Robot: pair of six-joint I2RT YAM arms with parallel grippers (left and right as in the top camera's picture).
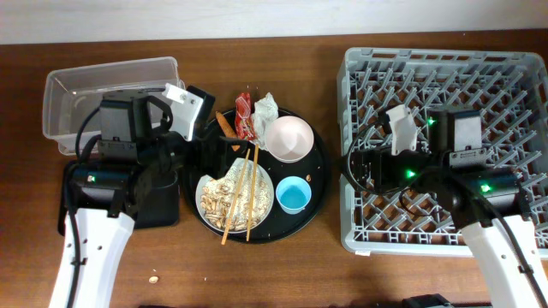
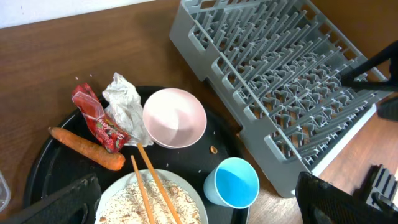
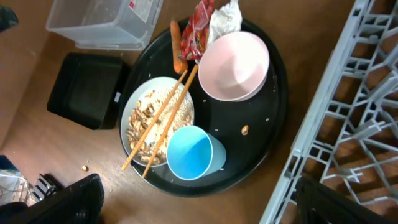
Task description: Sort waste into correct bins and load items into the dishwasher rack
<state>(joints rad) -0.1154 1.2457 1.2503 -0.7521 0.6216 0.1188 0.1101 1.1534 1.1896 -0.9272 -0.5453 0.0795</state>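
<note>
A round black tray holds a pale pink bowl point(image 1: 289, 137) point(image 2: 175, 117) point(image 3: 234, 65), a light-blue cup point(image 1: 294, 195) point(image 2: 232, 182) point(image 3: 190, 153) and a white plate point(image 1: 235, 199) point(image 3: 144, 118) of beige scraps with chopsticks point(image 1: 244, 192) point(image 2: 151, 186) point(image 3: 163, 115) across it. The red-and-white wrapper point(image 1: 245, 117) point(image 2: 98, 119), tissue point(image 1: 266, 107) point(image 2: 124, 102) and carrot stick point(image 1: 225, 124) point(image 2: 87, 148) lie at its far edge. My left gripper point(image 1: 204, 141) point(image 2: 199, 205) is open above the tray's left side. My right gripper point(image 1: 355, 167) point(image 3: 202, 199) is open over the left edge of the grey rack point(image 1: 445, 145).
The clear tub point(image 1: 86, 94) point(image 3: 102, 18) stands at the back left. The black rectangular tray point(image 1: 163, 201) point(image 3: 87, 90) lies in front of it, partly under my left arm. A crumb point(image 1: 154, 279) lies on the table near the front.
</note>
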